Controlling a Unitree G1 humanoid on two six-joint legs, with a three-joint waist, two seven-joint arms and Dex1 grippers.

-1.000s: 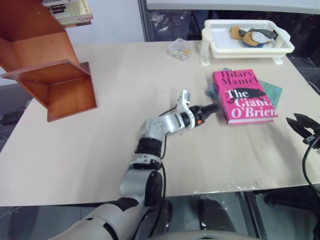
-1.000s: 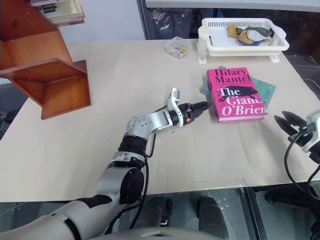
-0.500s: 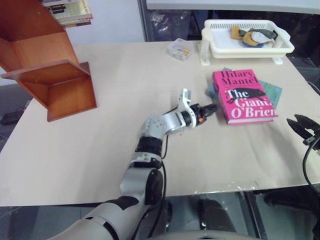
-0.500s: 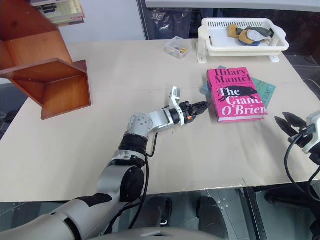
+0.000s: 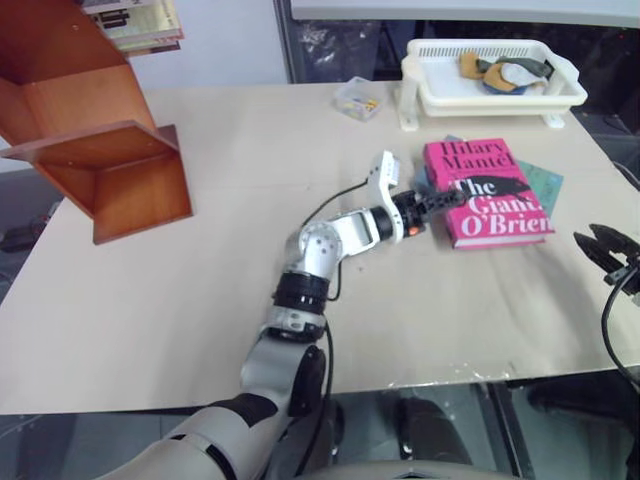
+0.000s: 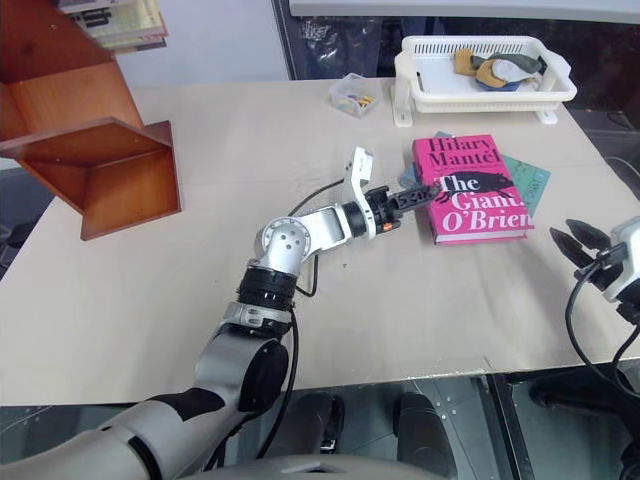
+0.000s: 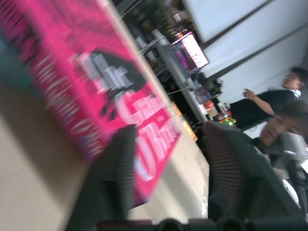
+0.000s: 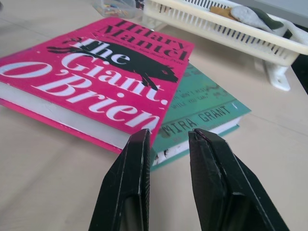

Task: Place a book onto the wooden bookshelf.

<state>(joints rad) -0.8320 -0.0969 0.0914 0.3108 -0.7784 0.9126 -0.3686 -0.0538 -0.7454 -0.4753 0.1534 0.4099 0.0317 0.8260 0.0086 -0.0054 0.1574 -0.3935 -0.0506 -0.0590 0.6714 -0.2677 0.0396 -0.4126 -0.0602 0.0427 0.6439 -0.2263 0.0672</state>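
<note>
Reddish-brown wooden bookshelf stood at the worktop's ten o'clock, far from the pink book, which lay flat at two o'clock, long axis running away, over a teal book. Left gripper, fingers apart, reached its near-left edge; right gripper waited at four o'clock, nearly together.

Head stereo looks down over table; wrist views close, share book.
</note>
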